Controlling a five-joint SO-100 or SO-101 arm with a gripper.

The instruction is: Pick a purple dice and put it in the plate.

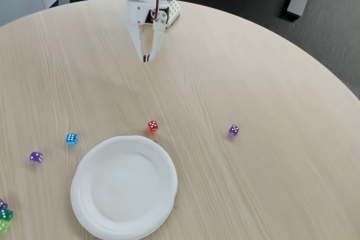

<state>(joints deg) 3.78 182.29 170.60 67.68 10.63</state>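
Hanging above the table, the gripper (pixel 147 58) is closed, holding nothing.

Bare pale wooden tabletop (pixel 242 71) lies open from centre toward twelve o'clock; a small translucent red die (pixel 153 126) sits just beyond the white paper plate's (pixel 90 209) twelve-o'clock rim.

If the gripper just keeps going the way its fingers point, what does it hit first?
Probably bare table: the gripper points down with nothing beneath its tips. The red die lies farther along in the picture, but depth is unclear.
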